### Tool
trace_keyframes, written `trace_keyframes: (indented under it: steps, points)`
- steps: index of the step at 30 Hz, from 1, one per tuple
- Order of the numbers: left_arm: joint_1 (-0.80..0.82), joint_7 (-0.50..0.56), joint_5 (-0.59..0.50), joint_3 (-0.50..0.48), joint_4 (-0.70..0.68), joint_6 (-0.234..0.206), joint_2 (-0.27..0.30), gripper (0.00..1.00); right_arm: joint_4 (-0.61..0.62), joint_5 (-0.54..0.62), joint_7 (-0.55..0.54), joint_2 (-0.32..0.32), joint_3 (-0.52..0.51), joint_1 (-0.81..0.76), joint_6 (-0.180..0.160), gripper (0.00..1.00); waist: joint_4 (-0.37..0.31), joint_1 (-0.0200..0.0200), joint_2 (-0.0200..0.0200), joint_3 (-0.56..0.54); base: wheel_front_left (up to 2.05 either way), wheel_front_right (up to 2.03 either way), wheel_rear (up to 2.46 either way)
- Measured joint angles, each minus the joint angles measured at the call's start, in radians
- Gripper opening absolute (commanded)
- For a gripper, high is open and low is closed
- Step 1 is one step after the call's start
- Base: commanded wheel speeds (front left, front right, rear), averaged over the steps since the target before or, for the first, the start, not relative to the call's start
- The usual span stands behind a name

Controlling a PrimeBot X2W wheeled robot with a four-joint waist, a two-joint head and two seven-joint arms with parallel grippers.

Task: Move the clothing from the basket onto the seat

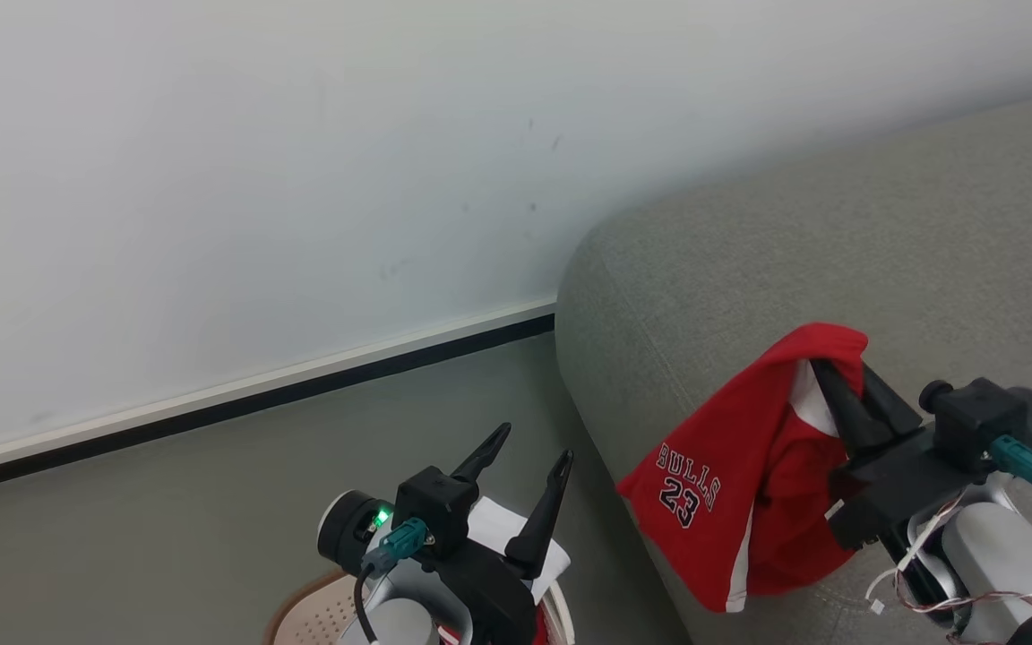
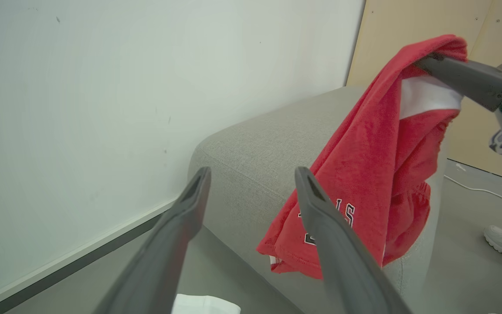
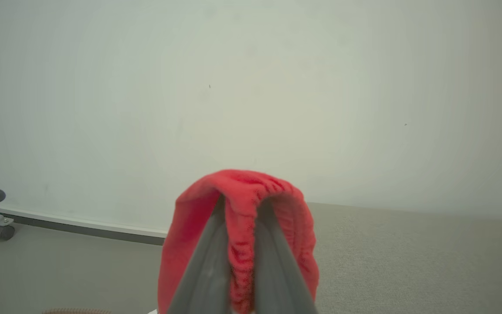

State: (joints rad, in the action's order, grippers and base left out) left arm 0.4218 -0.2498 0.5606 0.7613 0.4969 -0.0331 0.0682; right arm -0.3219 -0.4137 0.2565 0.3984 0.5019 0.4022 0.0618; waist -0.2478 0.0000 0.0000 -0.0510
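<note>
Right gripper (image 1: pixel 838 372) pinches red garment (image 1: pixel 731 484) hanging over seat (image 1: pixel 838 224) edge; left gripper (image 1: pixel 536 442) spread, empty, above basket (image 1: pixel 319 614).

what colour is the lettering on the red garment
Dark lettering edged in white on the red garment; clearest in the head view.

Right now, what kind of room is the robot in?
Probably a test room made to look like a home. There's a big grey seat, a laundry basket and red clothing, but the white wall is bare and a plain wooden panel stands beyond the seat.
</note>
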Motion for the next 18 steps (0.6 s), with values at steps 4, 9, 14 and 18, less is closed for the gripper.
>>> trace_keyframes:
  steps: [4,9,14,18]
  points:
    - [0.0,0.0,0.0,0.005,-0.008,-0.002,-0.005,1.0,0.026,0.0,0.0,0.01,-0.013,0.033,0.0,0.0,-0.035,0.0,0.0,0.016,0.0,0.0,0.0]
    - [0.0,0.0,-0.007,0.017,-0.02,-0.004,-0.009,1.0,0.035,-0.003,-0.005,0.019,-0.042,0.11,0.007,0.0,-0.055,0.0,0.0,0.055,0.0,0.0,0.0]
    - [0.015,0.0,-0.018,0.02,-0.041,-0.011,-0.008,1.0,0.028,-0.028,-0.034,0.029,-0.079,0.253,0.018,0.0,-0.061,0.0,0.0001,0.106,0.0,0.0,0.0]
    - [0.065,0.0,-0.035,0.019,-0.058,-0.011,-0.006,1.0,-0.003,-0.052,-0.059,0.035,-0.115,0.392,0.028,0.0,-0.059,0.0001,0.0001,0.155,0.0,0.0,0.0]
